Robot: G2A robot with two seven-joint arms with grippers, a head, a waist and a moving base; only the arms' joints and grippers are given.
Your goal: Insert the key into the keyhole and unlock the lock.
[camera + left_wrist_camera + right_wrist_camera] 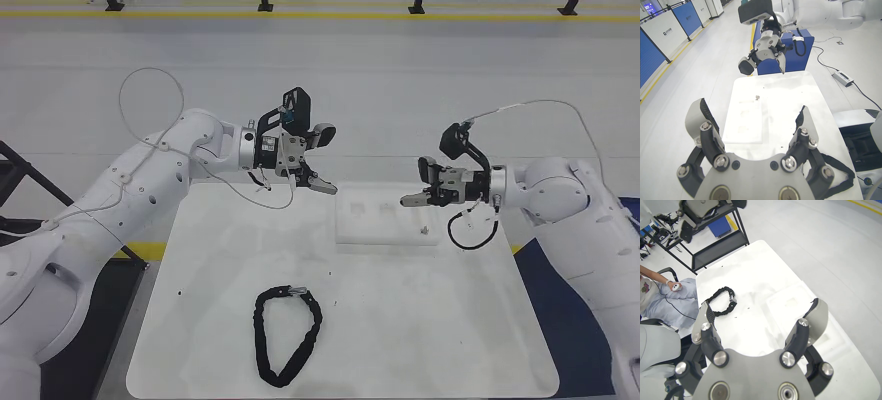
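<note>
Left end effector: wide open, holding nothing. It hangs above the bench, off one short end of the foam tray.
Right end effector: wide open, holding nothing. It hangs off the opposite short end of the tray, facing the left one.
Key: lies on the tray at the end under the right end effector, near and below its fingertips. From the left end effector it sits straight ahead, across the whole length of the tray.
Key long axis: too small to tell.
Nearer arm: the right, by a clear margin. I judge it the one to make the pick, with a short descent.
Chain lock: a loop lying flat on the bench, below both end effectors and back toward the robot. It is well apart from the tray and the key, and somewhat nearer the left end effector.
Chain lock long axis: the loop is stretched along the line from the end effectors back toward the robot. The metal lock body sits at the end nearest the end effectors. Which way the keyhole faces cannot be made out.
Writing: there is print on the barrier panels in the room behind. None can be made out on the key, the chain lock or the tray.
</note>
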